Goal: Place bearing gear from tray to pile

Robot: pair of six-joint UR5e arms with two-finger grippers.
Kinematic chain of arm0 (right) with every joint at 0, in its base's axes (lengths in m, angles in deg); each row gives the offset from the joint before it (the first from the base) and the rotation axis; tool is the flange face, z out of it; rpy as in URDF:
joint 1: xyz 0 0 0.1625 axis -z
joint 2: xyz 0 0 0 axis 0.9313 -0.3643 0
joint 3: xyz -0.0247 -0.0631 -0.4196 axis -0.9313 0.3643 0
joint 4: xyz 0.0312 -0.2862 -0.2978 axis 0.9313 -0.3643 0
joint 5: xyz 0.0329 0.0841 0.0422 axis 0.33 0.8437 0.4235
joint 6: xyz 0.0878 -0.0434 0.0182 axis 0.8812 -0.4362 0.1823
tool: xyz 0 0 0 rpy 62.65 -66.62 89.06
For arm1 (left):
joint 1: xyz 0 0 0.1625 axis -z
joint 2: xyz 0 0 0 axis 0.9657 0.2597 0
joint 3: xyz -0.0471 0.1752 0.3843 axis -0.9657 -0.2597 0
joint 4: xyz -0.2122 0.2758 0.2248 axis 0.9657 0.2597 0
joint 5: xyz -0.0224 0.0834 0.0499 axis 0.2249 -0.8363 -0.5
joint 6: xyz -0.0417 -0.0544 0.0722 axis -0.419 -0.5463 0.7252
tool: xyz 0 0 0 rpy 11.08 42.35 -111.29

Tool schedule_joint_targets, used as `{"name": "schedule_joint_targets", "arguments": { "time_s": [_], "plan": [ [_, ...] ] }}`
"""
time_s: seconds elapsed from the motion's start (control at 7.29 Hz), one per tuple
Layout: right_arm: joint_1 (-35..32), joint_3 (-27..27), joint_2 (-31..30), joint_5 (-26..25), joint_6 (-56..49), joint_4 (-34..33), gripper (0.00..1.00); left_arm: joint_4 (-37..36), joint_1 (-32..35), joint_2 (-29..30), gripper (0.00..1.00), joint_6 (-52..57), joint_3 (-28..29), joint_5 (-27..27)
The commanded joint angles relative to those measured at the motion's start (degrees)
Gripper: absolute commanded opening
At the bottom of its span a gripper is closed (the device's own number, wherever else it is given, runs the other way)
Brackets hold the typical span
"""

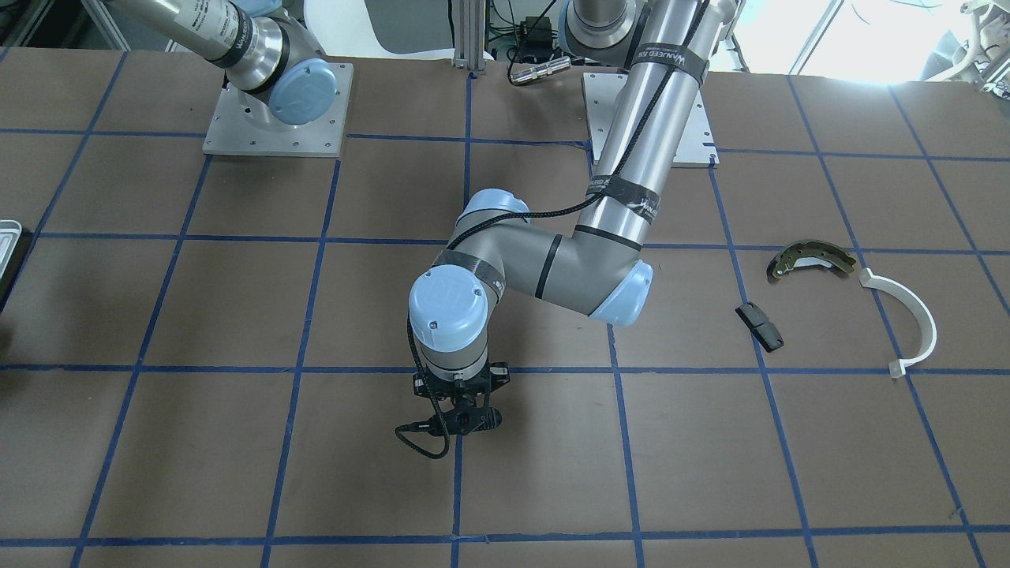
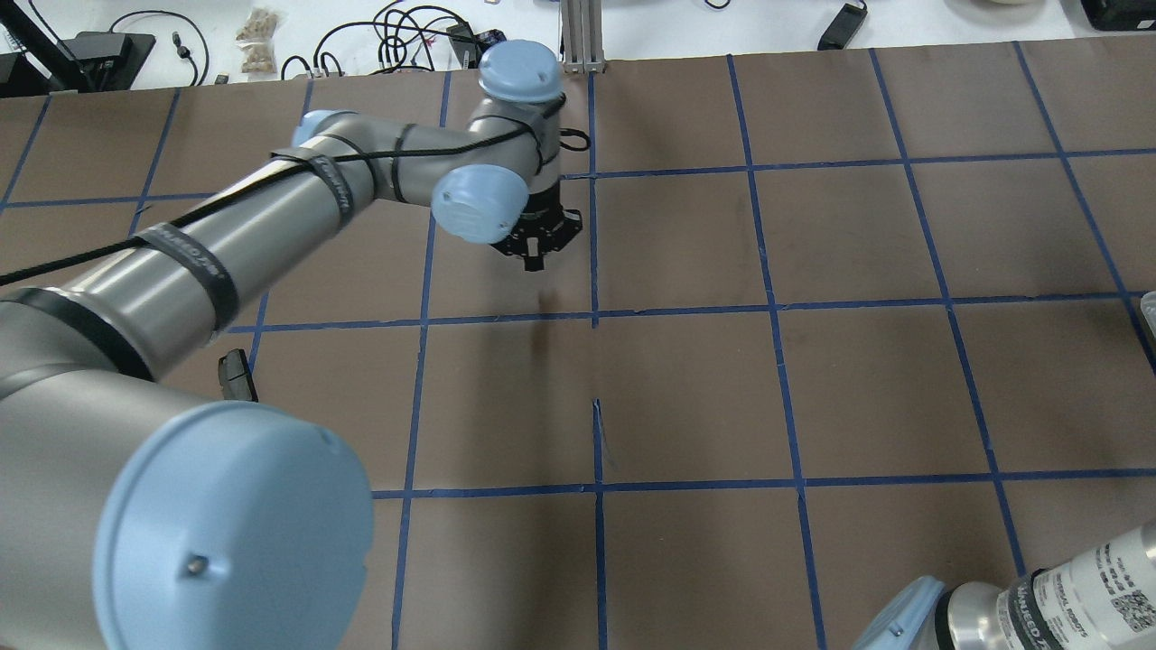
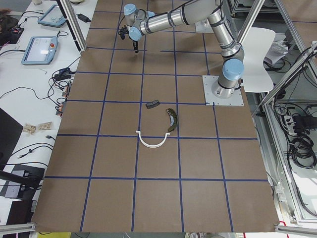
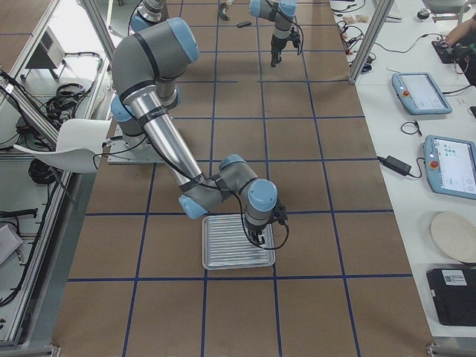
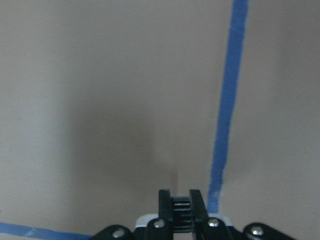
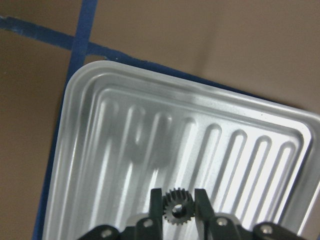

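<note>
— Right gripper [image 6: 179,197]?
— Clenched on the bearing gear [image 6: 178,206], gripped across its teeth, over the tray [image 6: 100,130].
— Left gripper [image 5: 181,197]?
— Fingers nearly together, pinching a dark ribbed part [image 5: 181,216] above the table [image 5: 100,100].

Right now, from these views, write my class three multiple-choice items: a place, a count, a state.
1. The right gripper hangs over: A the ribbed silvery metal tray; B bare table; C a base plate.
2. Parts in the pile: A two; B three; C five.
3. The right gripper is: A open; B shut on a small dark toothed gear; C shut on a cable.
1A, tray lies below in its wrist view; 2B, olive curved brake shoe, white plastic arc, black oblong pad; 3B, gear sits between its fingers.
</note>
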Motion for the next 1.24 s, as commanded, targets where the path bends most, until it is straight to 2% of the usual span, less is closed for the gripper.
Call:
{"name": "schedule_joint_targets", "arguments": {
  "time_s": [0.0,0.27,0.41,0.55,0.69,0.96,1.1],
  "plan": [
    [-5.3,-0.1,-9.6,-0.1,10.2,13.2,0.26,4.5,-10.1,-6.5,0.05,12.5,-4.6,-0.7],
    [-15.3,-2.0,-16.0,-0.3,25.7,22.6,0.27,2.5,-22.4,-10.5,0.04,30.2,-11.3,-2.6],
    [-21.0,-4.9,-20.0,-0.2,34.7,22.7,0.27,1.4,-28.4,-11.4,0.04,37.6,-14.0,-2.6],
    [-28.6,-8.6,-23.2,0.4,47.9,22.4,0.27,-2.3,-34.0,-11.4,0.04,43.0,-17.1,-2.6],
    [-37.3,-10.3,-23.8,0.6,61.4,21.7,0.27,-7.5,-37.6,-11.9,0.05,49.8,-19.5,-2.9],
    [-54.2,-10.5,-19.1,4.2,87.3,12.6,0.27,-12.1,-44.6,-12.2,0.06,59.5,-23.4,-3.6],
    [-61.2,-10.1,-14.6,5.7,95.4,5.3,0.28,-15.8,-45.5,-11.2,0.12,61.9,-24.0,-3.5]
  ]
}}
